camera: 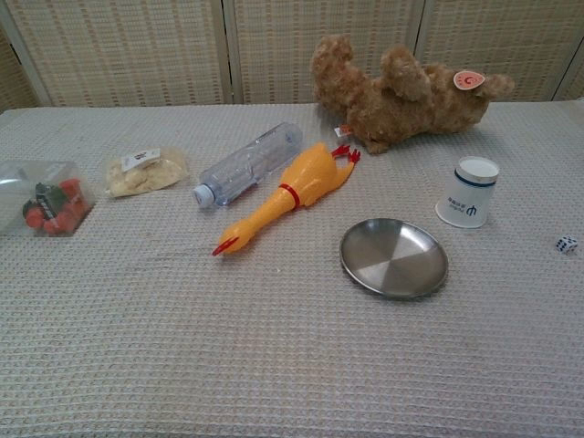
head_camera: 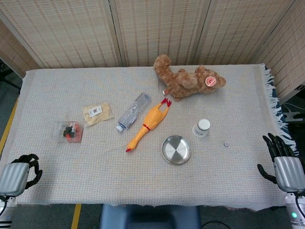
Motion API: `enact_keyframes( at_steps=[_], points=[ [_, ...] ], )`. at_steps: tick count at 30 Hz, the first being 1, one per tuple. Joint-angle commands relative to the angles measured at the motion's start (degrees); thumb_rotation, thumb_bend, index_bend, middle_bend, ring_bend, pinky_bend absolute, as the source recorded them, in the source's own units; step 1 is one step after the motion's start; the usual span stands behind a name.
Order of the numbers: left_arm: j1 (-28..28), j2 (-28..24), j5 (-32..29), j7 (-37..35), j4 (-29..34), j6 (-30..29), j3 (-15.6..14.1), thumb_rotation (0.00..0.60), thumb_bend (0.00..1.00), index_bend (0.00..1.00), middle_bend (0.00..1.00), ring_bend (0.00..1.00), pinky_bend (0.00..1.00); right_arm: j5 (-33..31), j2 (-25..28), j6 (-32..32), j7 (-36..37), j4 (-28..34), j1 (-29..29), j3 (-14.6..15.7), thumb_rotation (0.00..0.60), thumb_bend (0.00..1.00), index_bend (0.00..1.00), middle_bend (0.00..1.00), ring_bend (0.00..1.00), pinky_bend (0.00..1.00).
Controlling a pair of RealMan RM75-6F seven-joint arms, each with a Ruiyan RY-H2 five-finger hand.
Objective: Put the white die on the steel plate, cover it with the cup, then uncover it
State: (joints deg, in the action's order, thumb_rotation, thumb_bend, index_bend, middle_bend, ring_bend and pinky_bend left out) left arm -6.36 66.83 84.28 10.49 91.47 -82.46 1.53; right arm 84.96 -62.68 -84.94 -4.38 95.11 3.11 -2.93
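Note:
A small white die [head_camera: 226, 144] [camera: 567, 244] lies on the cloth, right of the round steel plate [head_camera: 176, 149] [camera: 393, 257]. A white paper cup [head_camera: 202, 128] [camera: 470, 192] stands upside down between them, a little further back. My right hand [head_camera: 284, 161] hovers at the table's right front corner, fingers apart, holding nothing, well right of the die. My left hand [head_camera: 19, 172] sits at the left front corner with its fingers curled in and nothing in them. Neither hand shows in the chest view.
A yellow rubber chicken [head_camera: 148, 123] and a clear bottle [head_camera: 134, 111] lie left of the plate. A brown teddy bear [head_camera: 188, 78] lies at the back. A snack bag [head_camera: 96, 113] and a clear box [head_camera: 70, 131] of red items sit far left.

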Motion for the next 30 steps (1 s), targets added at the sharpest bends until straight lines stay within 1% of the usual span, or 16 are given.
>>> enact_keyframes(
  at_steps=[1,4,6,7,9,10,13,15,17,18,19,23,25,26,28,30],
  points=[
    [-0.09,-0.03,-0.20,-0.04,0.01,0.31,-0.04,0.600,0.36,0.27,0.36,0.32,0.52,-0.23,-0.01,0.11,-0.27,-0.01,0.04,-0.11,0.600,0.22,0.00,0.02,0.00,0.17],
    [-0.08,-0.15,-0.50,0.30,0.18,0.37,0.04,0.600,0.36,0.27,0.36,0.32,0.52,-1.13,0.04,0.99,-1.41,-0.18,0.31,-0.26,0.600,0.22,0.00,0.02,0.00,0.17],
    [0.03,-0.23,-0.36,0.30,0.47,0.10,-0.01,0.600,0.36,0.28,0.36,0.32,0.52,-2.28,0.05,1.97,-2.60,-0.09,0.73,-0.62,0.600,0.22,0.02,0.07,0.02,0.18],
    [0.04,-0.25,-0.15,0.21,0.54,0.01,-0.06,0.600,0.36,0.28,0.36,0.32,0.52,-2.67,-0.03,2.28,-3.23,-0.16,0.97,-0.84,0.600,0.22,0.03,0.12,0.05,0.19],
    [-0.04,-0.19,0.26,0.02,0.41,-0.08,-0.13,0.600,0.36,0.28,0.36,0.32,0.52,-3.75,-0.16,3.56,-4.70,-0.29,1.53,-1.04,0.600,0.22,0.04,0.26,0.18,0.23],
    [-0.11,-0.11,0.35,-0.04,0.29,-0.03,-0.11,0.600,0.36,0.28,0.36,0.32,0.52,-4.33,0.19,4.60,-5.14,0.02,1.79,-0.88,0.600,0.22,0.05,0.31,0.23,0.25],
    [-0.22,0.08,0.39,-0.22,0.02,0.08,-0.08,0.600,0.36,0.26,0.36,0.32,0.52,-5.15,0.85,5.79,-5.53,0.70,2.08,-0.80,0.600,0.22,0.06,0.39,0.34,0.34],
    [-0.27,0.18,0.38,-0.31,-0.12,0.18,-0.07,0.600,0.36,0.25,0.36,0.32,0.52,-5.62,1.16,6.38,-5.71,1.04,2.20,-0.76,0.600,0.22,0.06,0.45,0.44,0.44],
    [-0.56,0.36,0.07,-0.54,-0.47,1.03,-0.16,0.600,0.36,0.24,0.36,0.32,0.52,-7.60,2.19,8.57,-6.91,1.89,2.99,-1.01,0.600,0.21,0.07,0.58,0.63,0.63],
    [-0.68,0.35,-0.13,-0.43,-0.59,1.46,-0.22,0.600,0.36,0.24,0.36,0.33,0.52,-8.28,2.14,9.04,-7.88,1.36,3.60,-1.56,0.600,0.20,0.08,0.63,0.69,0.69],
    [-0.60,0.20,-0.22,-0.06,-0.35,1.56,-0.39,0.600,0.36,0.24,0.36,0.33,0.53,-10.53,1.08,10.67,-9.50,-0.40,5.00,-2.77,0.600,0.18,0.09,0.66,0.72,0.71],
    [-0.22,-0.30,-0.05,0.27,0.66,0.84,-0.48,0.600,0.36,0.24,0.36,0.33,0.53,-13.68,-0.67,16.55,-9.70,-4.48,8.64,-4.19,0.600,0.15,0.11,0.72,0.78,0.78],
    [-0.20,-0.20,-0.19,0.49,0.77,0.66,-0.33,0.600,0.36,0.24,0.36,0.32,0.53,-13.30,-1.58,19.53,-7.90,-7.66,10.58,-4.40,0.600,0.15,0.16,0.74,0.81,0.81],
    [-0.25,-0.10,-0.30,0.70,0.73,0.72,-0.27,0.600,0.36,0.24,0.36,0.32,0.53,-12.88,-2.07,20.70,-6.83,-9.10,11.33,-4.39,0.600,0.15,0.21,0.76,0.82,0.83],
    [-0.47,0.07,-0.56,1.34,0.63,1.35,-0.37,0.600,0.36,0.24,0.36,0.32,0.53,-11.33,-3.46,23.00,-3.48,-12.50,12.91,-4.21,0.600,0.15,0.27,0.78,0.84,0.85],
    [-0.70,0.10,-0.84,1.81,0.66,2.18,-0.59,0.600,0.36,0.24,0.36,0.32,0.53,-9.66,-4.77,24.57,-0.51,-15.39,14.05,-3.76,0.600,0.15,0.30,0.80,0.86,0.88]
  ],
)
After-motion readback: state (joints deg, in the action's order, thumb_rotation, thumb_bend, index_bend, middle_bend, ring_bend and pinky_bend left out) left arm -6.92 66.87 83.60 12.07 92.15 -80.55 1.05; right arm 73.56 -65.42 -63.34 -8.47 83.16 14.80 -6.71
